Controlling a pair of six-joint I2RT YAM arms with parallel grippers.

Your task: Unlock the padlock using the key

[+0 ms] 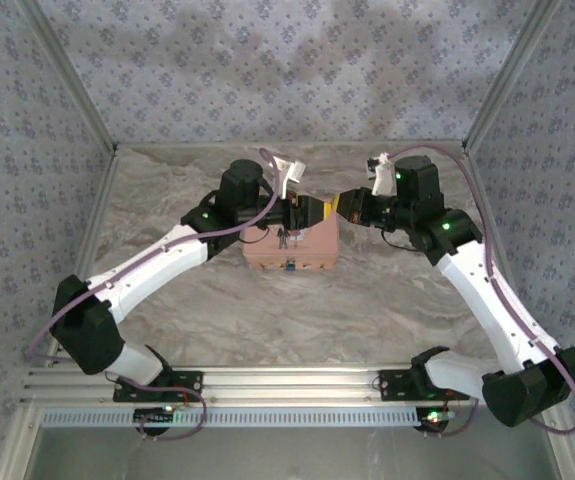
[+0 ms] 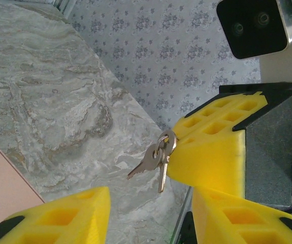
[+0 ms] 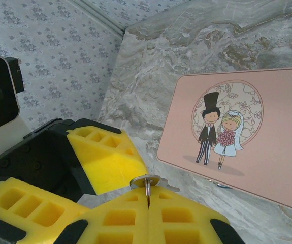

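Left wrist view: the right gripper [image 2: 176,146], entering from three o'clock, is clenched on the ring [image 2: 168,140] of the key [image 2: 146,166], which dangles mid-frame. The left gripper [image 2: 150,207] stands released, fingers [image 2: 69,213] apart at seven and five o'clock.

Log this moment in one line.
right claw: shut on ring of small silver metal keys; left claw: open, near keys; pink rectangular tin: on table

Bench [image 1: 367,310]: marbled grey-beige top, cloudy swirls, matte. Back wall [image 1: 287,70]: pale grey-blue covering, small repeated floral print, faint creases. Left wall [image 1: 17,200] and right wall [image 1: 557,200]: same print, slanting inward toward back. Aluminium posts [image 1: 72,85] at both back corners. Slotted aluminium rail [image 1: 297,385] along bench's near edge. Light soft, even; shadows weak.
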